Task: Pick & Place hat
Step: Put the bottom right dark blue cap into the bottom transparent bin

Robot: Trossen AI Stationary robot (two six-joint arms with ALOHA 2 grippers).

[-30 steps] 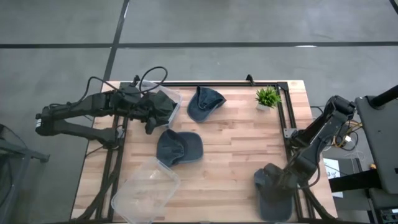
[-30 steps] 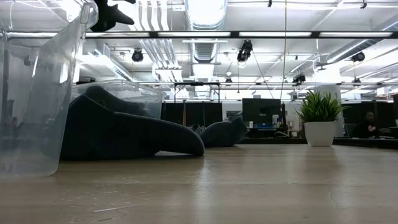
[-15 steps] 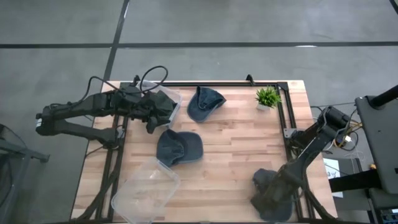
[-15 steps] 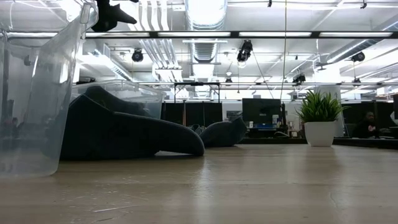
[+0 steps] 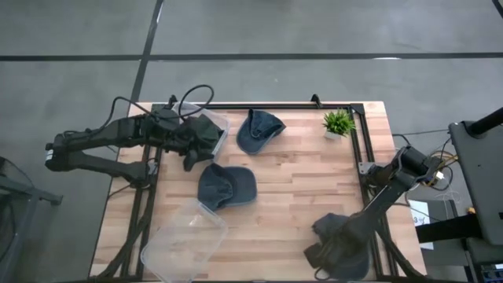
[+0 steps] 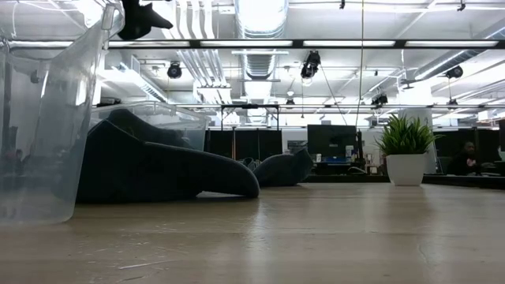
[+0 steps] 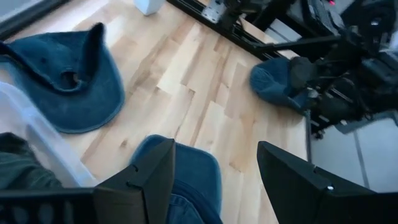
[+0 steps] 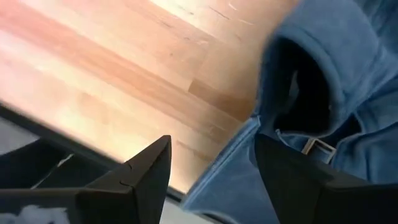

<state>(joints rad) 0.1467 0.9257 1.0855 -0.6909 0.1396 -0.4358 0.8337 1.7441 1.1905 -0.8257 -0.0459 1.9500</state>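
Three blue denim hats lie on the wood table: one at the far middle (image 5: 262, 130), one left of centre (image 5: 226, 186) (image 7: 186, 180), one at the near right corner (image 5: 339, 234) (image 8: 323, 93). A darker hat (image 5: 206, 130) sits in the far-left clear bin (image 5: 220, 126). My left gripper (image 5: 192, 153) (image 7: 216, 146) hangs open above the gap between that bin and the centre-left hat. My right gripper (image 5: 322, 263) (image 8: 212, 143) is open and low over the near left edge of the corner hat, whose back strap and buckle (image 8: 314, 147) show just ahead of the fingers. My right gripper comes slanting down from the table's right at the corner hat's near rim (image 8: 249, 168). One open finger (image 8: 292, 180) overlaps the denim in the right wrist view. Whether the fingers touch the hat, I cannot tell.
A second clear bin (image 5: 185, 240) (image 6: 47, 118) stands upright at the near left corner. A small potted plant (image 5: 338, 122) (image 6: 406, 150) stands at the far right. A black frame rail (image 5: 365, 165) runs along the table's right side. Bare wood lies in the middle (image 5: 291, 189).
My right arm has swung toward the near edge and somewhat left, dropping lower, so its gripper now covers the near left part of the corner hat instead of hanging farther right above it. The left arm and the other hats have kept still.
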